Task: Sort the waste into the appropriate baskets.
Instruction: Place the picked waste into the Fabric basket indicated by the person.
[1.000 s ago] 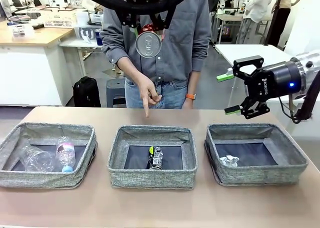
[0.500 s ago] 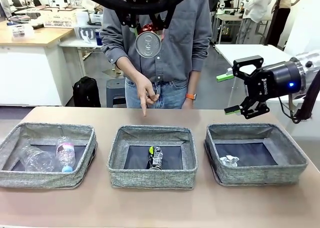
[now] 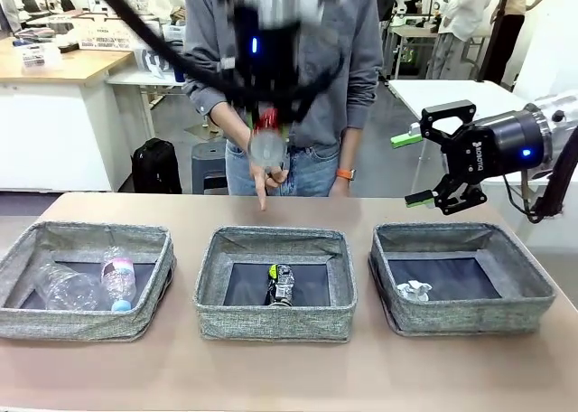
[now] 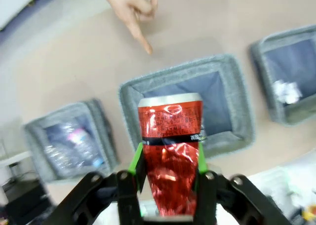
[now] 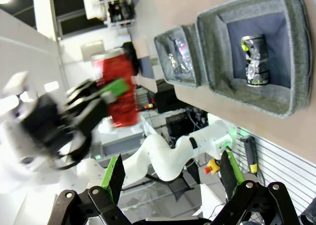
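My left gripper hangs blurred high above the middle basket, shut on a dented red can. In the left wrist view the red can sits between the green pads of the left gripper, over the middle basket. A dark can lies in that basket. The left basket holds a clear bottle and a pink-labelled bottle. The right basket holds a white paper wad. My right gripper is open above that basket's back left corner, with nothing in it.
A person stands at the far side, one hand pointing a finger down at the table just behind the middle basket. The pointing hand also shows in the left wrist view. Bare tabletop runs in front of the baskets.
My left gripper has dropped lower with the red can and is blurred by motion. The right gripper and the pointing hand have stayed put.
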Controlling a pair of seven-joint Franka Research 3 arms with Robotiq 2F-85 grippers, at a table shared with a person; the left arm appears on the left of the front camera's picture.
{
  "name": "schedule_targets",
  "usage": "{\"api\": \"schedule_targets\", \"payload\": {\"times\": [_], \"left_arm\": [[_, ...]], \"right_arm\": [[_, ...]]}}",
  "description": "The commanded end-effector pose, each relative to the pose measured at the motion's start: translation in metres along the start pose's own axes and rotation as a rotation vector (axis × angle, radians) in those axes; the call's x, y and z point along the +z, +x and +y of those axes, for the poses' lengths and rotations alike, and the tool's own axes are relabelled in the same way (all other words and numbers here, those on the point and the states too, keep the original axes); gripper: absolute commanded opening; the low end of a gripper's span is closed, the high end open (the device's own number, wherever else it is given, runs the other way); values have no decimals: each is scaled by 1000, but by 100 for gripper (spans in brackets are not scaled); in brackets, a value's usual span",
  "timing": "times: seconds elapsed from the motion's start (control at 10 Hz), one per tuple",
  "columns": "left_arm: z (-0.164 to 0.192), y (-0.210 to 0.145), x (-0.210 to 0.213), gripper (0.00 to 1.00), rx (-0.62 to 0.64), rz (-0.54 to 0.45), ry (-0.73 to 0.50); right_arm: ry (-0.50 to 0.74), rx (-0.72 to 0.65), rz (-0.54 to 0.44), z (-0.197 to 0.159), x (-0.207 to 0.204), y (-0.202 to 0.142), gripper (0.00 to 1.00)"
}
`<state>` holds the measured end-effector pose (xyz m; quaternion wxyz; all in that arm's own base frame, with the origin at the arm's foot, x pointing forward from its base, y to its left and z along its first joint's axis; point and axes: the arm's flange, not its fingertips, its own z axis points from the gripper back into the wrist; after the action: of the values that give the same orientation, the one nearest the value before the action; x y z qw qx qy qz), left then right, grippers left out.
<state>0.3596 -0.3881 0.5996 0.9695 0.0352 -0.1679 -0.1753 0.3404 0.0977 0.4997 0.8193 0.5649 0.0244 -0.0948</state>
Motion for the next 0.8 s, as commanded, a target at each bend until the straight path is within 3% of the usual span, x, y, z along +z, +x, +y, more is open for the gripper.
{"api": "schedule_targets", "payload": {"times": [0.0, 0.1, 0.2, 0.3, 0.7], "left_arm": [[-1, -30, -64, 42, 73, -59, -31], [-7, -35, -93, 42, 71, -75, -51], [-16, -39, -121, 42, 70, -74, 74], [-18, -40, -134, 42, 56, -62, 35], [-8, -40, -135, 42, 63, -70, 35]], "right_arm": [[5, 23, 4, 0, 0, 2, 100], [5, 23, 4, 0, 0, 2, 100], [5, 23, 4, 0, 0, 2, 100], [5, 23, 4, 0, 0, 2, 100], [5, 23, 4, 0, 0, 2, 100]]}}
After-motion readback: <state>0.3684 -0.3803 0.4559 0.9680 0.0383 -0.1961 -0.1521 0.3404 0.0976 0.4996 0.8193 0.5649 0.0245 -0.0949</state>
